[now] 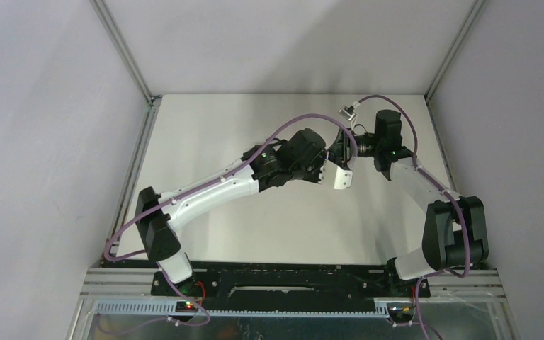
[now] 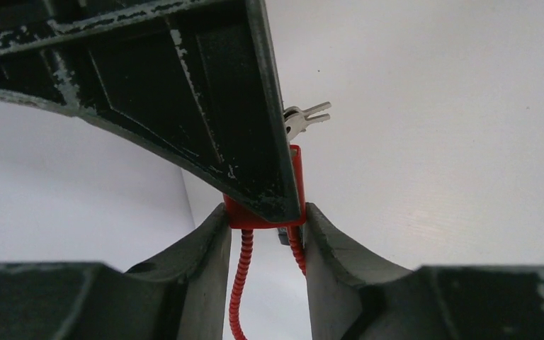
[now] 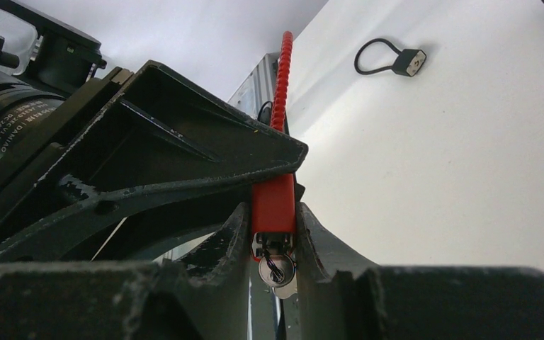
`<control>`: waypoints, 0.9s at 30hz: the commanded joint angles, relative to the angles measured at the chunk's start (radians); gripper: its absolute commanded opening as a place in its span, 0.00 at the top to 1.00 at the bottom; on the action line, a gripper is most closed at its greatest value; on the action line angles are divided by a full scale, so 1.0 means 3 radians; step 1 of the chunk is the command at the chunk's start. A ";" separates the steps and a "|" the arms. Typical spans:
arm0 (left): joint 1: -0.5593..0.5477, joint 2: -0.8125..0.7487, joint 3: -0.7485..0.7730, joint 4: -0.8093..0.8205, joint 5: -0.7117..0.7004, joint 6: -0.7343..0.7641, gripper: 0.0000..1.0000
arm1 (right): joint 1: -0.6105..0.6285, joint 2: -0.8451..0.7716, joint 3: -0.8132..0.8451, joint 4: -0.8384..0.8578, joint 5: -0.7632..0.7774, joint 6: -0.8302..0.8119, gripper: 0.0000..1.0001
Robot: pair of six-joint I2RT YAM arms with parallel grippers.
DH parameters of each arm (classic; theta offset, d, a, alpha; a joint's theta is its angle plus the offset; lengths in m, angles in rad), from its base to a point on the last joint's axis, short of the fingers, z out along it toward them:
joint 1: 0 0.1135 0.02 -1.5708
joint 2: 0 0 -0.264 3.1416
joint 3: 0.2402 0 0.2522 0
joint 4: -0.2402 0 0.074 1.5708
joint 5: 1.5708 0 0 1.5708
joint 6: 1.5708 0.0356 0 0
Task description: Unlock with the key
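Left arm (image 1: 205,195), right arm (image 1: 425,185) bent inward, meeting; left pincer (image 2: 266,212), right pincer (image 3: 272,212) apparently both clamped.

A black cable-loop padlock (image 3: 407,62) lay flat on the white table (image 3: 467,184). Grey walls (image 1: 35,142) and aluminium frame rails (image 1: 124,49) enclosed the table.

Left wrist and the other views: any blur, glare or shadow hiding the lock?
Left wrist: the red cable padlock is sharp, the near dark fingers soft; right wrist: the silver key in the lock reads clearly, foreground blurred; top external: even light, but the lock is hidden.
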 commanded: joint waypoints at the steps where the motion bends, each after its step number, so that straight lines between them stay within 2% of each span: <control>1: 0.0034 -0.0066 0.0121 -0.0490 0.0321 0.0365 0.76 | -0.0010 -0.0115 0.0051 0.0027 -0.0035 -0.0100 1.00; 4: 0.0034 -0.0071 0.0153 -0.0733 0.0496 0.0563 0.91 | -0.0008 -0.0113 0.0105 -0.0161 -0.0020 -0.0229 1.00; 6: 0.0048 -0.0072 0.0198 -0.0864 0.0708 0.0620 0.94 | -0.0010 -0.0118 0.0150 -0.0273 -0.0016 -0.0322 1.00; 8: 0.0055 -0.0074 0.0206 -0.0944 0.0743 0.0629 0.84 | -0.0010 -0.0124 0.0155 -0.0314 -0.0019 -0.0349 1.00; 11: 0.0067 -0.0107 0.0173 -0.0976 0.0690 0.0624 0.61 | -0.0014 -0.0147 0.0159 -0.0311 -0.0020 -0.0349 1.00; 14: 0.0087 -0.0141 0.0145 -0.0948 0.0655 0.0564 0.49 | -0.0014 -0.0155 0.0156 -0.0290 -0.0022 -0.0332 1.00; 18: 0.0101 -0.0151 0.0135 -0.0910 0.0605 0.0543 0.40 | -0.0013 -0.0160 0.0156 -0.0269 -0.0025 -0.0303 1.00; 27: 0.0128 -0.0129 0.0098 -0.0692 0.0368 0.0457 0.37 | -0.0016 -0.0188 0.0158 -0.0392 -0.0028 -0.0417 1.00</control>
